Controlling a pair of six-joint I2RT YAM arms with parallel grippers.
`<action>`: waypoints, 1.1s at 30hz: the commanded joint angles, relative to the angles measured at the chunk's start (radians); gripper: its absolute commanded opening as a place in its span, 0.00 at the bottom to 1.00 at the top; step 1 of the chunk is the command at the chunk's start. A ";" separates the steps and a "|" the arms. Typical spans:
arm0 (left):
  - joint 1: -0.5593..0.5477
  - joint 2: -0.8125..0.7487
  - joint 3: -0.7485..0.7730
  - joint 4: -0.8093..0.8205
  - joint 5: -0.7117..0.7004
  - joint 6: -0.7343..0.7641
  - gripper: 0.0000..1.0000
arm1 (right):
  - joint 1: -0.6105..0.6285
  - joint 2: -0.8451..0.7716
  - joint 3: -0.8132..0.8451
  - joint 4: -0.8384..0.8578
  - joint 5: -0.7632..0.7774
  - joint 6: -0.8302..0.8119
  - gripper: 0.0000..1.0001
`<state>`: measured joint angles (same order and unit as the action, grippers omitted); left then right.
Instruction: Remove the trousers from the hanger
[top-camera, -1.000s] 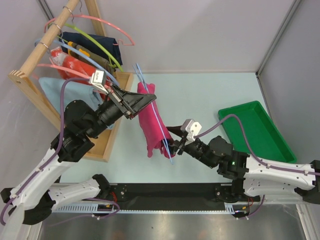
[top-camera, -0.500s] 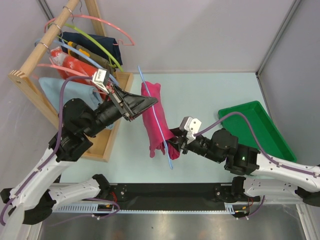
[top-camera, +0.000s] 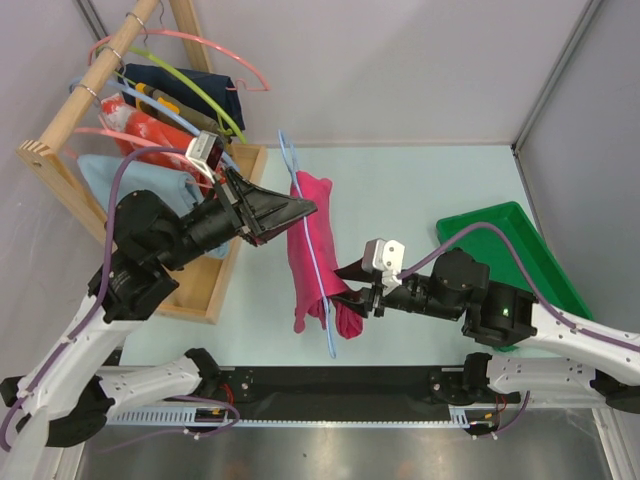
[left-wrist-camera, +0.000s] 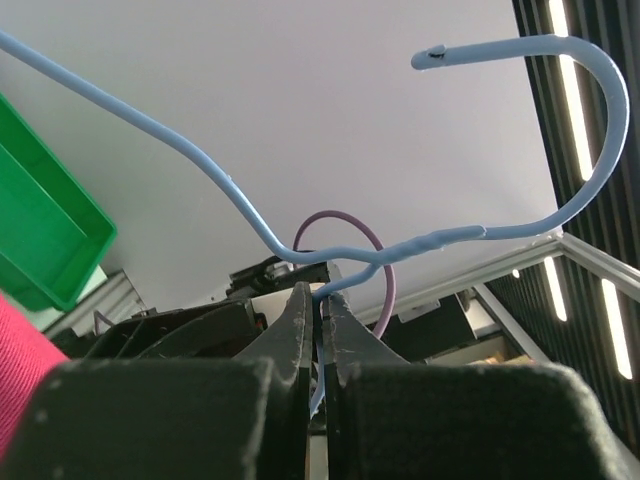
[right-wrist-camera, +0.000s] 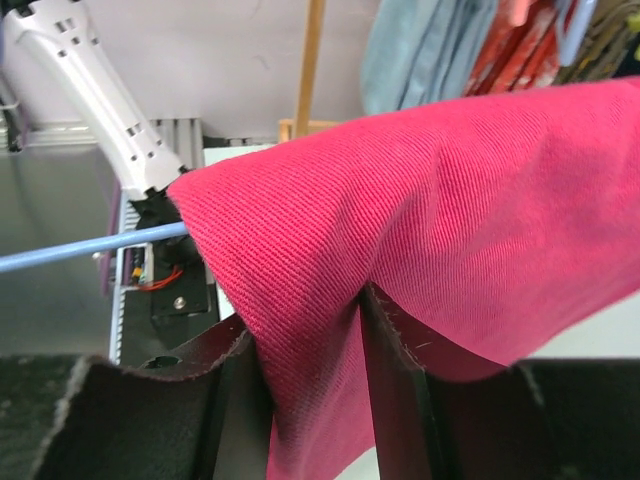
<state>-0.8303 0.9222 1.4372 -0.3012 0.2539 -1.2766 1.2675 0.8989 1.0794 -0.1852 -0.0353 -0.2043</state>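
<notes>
Bare table (top-camera: 420, 190) is lying open between the hanging trousers (top-camera: 318, 205) and the green tray (top-camera: 500, 255). The wooden rack (top-camera: 45, 145), carrying hung clothes (top-camera: 160, 135), is blocking the left side; the hanger (top-camera: 329, 335) is slanting across the middle.

A wooden clothes rack (top-camera: 60, 140) stands at the far left of the pale table (top-camera: 420, 190), its rail carrying pink hangers (top-camera: 200, 40) and a lime-green hanger (top-camera: 205, 95). On it hang a dark navy garment (top-camera: 190, 85), a red-orange patterned cloth (top-camera: 150, 130) and a pale blue cloth (top-camera: 120, 180). A green tray (top-camera: 520, 250) lies at the right, well apart from the rack
</notes>
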 joint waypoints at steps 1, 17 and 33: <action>0.005 0.001 0.081 0.126 0.093 -0.055 0.00 | -0.003 -0.021 0.062 -0.013 -0.084 -0.023 0.41; 0.016 0.041 0.112 0.123 0.171 -0.082 0.00 | -0.028 -0.048 0.091 -0.082 -0.115 -0.073 0.44; 0.016 0.017 0.100 0.091 0.128 -0.018 0.00 | -0.054 0.005 0.085 0.042 0.063 0.000 0.00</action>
<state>-0.8146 0.9855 1.4807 -0.3111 0.3691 -1.3296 1.2201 0.9230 1.1522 -0.2512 -0.1215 -0.2531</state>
